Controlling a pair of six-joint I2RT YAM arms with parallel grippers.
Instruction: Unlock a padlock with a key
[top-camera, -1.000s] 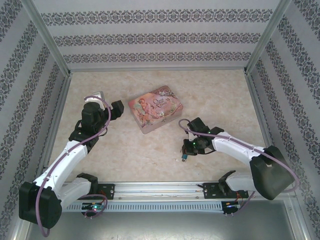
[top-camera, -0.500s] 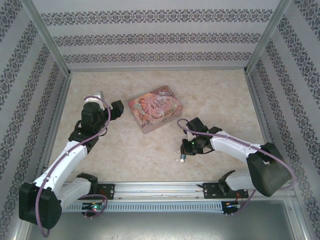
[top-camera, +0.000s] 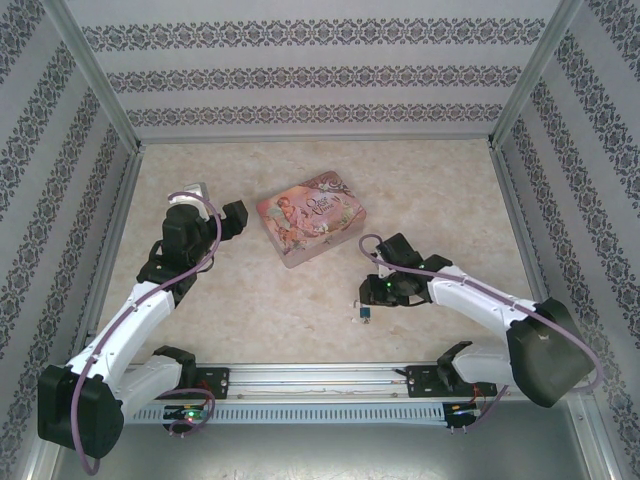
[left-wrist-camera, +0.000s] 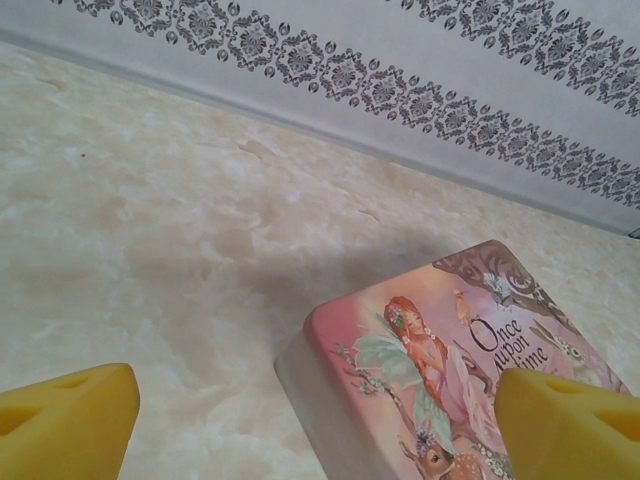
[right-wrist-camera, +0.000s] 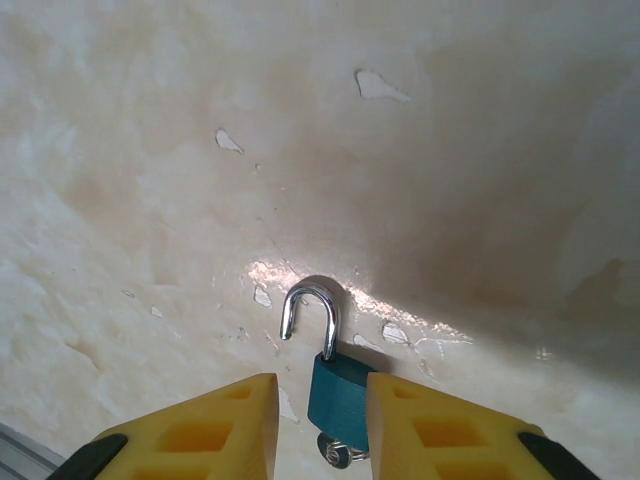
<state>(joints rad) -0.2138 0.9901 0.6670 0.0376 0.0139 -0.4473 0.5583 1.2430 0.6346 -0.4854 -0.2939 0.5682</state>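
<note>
From above, taking the pink illustrated rectangular tin box (top-camera: 311, 218) as marker: tiny padlock with blue body and silvery metal shackle (top-camera: 368, 313) flat on the pale marbled tabletop (top-camera: 260, 300), well off the tin's near right corner, toward the arm bases. Right gripper (top-camera: 371, 299) directly over the padlock. Left gripper (top-camera: 236, 216) just beside the tin's left end, away from the work. Through the left wrist camera: yellow fingers (left-wrist-camera: 65, 425) spread wide with nothing between, tin's corner ahead and below. Through the right wrist camera: yellow fingers (right-wrist-camera: 200, 435) slightly parted either side of the blue body, touching or nearly so on the right, a sliver of gap on the left. Straddling rather than clamping, by the look of it. Shackle hook-shaped and free at one end, so apparently unlocked already. Small silvery bit (right-wrist-camera: 335, 452) at the body's lower end, probably the thin pale metal key in its slot, too hidden to confirm. Seems to be the letting-go step. To do it well: widen both fingers evenly until clear of the body, then rise straight up, without dragging sideways, snagging the open shackle or knocking the key out.
</note>
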